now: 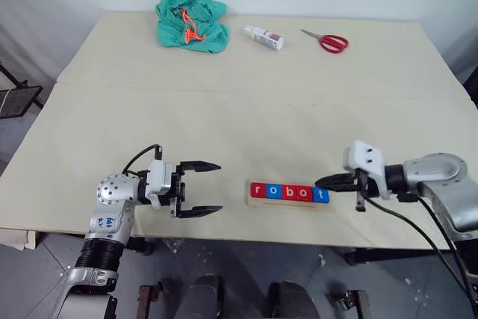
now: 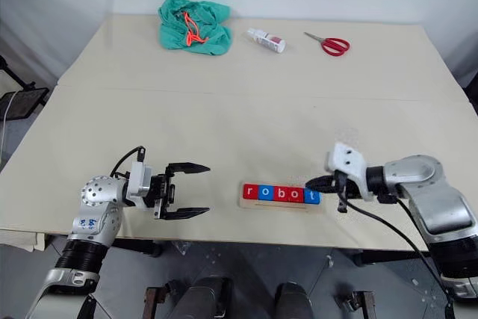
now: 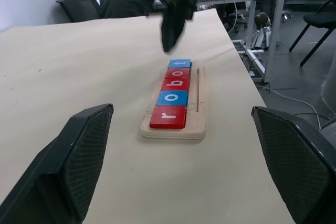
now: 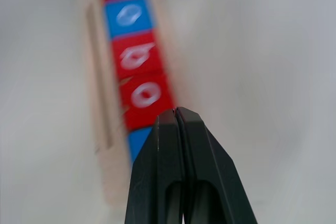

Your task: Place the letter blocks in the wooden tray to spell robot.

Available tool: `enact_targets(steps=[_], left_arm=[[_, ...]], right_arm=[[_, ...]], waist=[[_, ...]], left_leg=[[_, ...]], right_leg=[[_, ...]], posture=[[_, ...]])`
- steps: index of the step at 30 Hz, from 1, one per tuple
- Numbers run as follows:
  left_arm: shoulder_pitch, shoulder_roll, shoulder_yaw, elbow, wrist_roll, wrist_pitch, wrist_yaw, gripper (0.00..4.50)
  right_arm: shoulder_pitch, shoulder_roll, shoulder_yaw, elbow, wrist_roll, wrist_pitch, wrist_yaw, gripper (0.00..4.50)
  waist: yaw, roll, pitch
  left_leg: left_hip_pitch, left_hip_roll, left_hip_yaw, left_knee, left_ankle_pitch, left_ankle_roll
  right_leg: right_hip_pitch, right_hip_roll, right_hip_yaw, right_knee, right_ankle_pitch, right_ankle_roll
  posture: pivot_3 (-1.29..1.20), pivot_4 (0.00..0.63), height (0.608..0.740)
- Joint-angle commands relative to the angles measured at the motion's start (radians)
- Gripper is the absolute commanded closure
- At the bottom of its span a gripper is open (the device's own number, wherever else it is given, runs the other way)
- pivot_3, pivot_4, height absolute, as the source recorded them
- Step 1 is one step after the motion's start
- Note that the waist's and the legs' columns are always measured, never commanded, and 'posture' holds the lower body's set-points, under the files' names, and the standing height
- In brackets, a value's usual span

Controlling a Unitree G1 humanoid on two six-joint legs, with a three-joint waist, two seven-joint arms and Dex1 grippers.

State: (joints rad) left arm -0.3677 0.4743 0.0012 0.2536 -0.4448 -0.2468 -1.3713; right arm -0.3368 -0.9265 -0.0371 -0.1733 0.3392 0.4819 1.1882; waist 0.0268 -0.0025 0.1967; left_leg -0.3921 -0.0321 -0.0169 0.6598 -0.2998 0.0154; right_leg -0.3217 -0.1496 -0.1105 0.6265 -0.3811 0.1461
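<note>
Wooden tray (image 1: pixel 258 201): near table edge, between the grippers; rigid, light, grip by its long sides
Letter blocks (image 1: pixel 289 193): in tray, spelling robot; likely light, hard, smooth, pinch opposite edges
Left gripper (image 1: pixel 200 187): fingers apart, empty
Right gripper (image 1: pixel 322 181): pressed together, empty, beside t

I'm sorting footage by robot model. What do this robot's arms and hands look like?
Both arms are silver-grey metal with rounded joint housings; the left arm carries small blue handwritten marks and a ribbed black sleeve lower down. Each wrist has a white block and loose black cables. The left hand and right hand each have two black fingers, whose inner pads show a fine cross-hatched texture.
</note>
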Motion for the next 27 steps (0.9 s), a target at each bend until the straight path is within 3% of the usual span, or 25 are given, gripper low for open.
enact_targets(steps=[1,4,9,16,27], left_arm=[[-0.006,0.012,0.022,-0.007,0.018,0.019,0.06,0.0],[-0.02,0.011,0.044,-0.029,0.013,0.059,0.135,0.0],[-0.036,0.056,0.084,-0.05,0.045,0.152,0.271,0.0],[0.019,0.13,0.155,-0.079,-0.011,0.151,0.212,0.0],[0.081,0.173,0.199,-0.091,-0.011,0.122,0.184,0.0]], right_arm=[[0.058,0.011,-0.112,-0.037,0.063,-0.01,-0.03,4.46],[0.124,-0.008,-0.169,-0.021,0.109,-0.01,0.009,3.87],[0.214,-0.006,-0.278,0.123,0.173,-0.164,0.162,2.25],[0.187,-0.031,-0.277,0.347,0.129,-0.371,0.298,0.03],[0.05,-0.037,-0.218,0.647,0.063,-0.545,0.394,0.03]], waist=[[0.002,0.0,0.0],[0.0,0.0,0.0],[-0.002,0.0,0.0],[-0.008,0.0,0.0],[-0.002,0.0,0.0]], left_leg=[[0.0,0.0,0.0,0.0,0.0,0.0],[0.0,-0.001,0.0,0.0,0.0,0.0],[0.0,0.0,0.001,0.0,0.0,0.0],[0.001,0.001,0.002,-0.001,0.0,0.0],[0.001,0.001,0.002,-0.001,0.0,0.0]], right_leg=[[0.0,0.0,0.0,0.0,0.0,0.0],[0.0,0.0,0.0,0.0,0.0,0.0],[0.0,0.0,0.001,0.0,0.0,0.0],[0.0,0.0,0.001,0.0,0.0,0.0],[0.0,0.0,0.001,-0.001,0.0,0.0]], posture=[[0.0,0.15,0.74],[0.0,0.15,0.74],[0.0,0.15,0.74],[0.0,0.15,0.74],[0.0,0.15,0.74]])
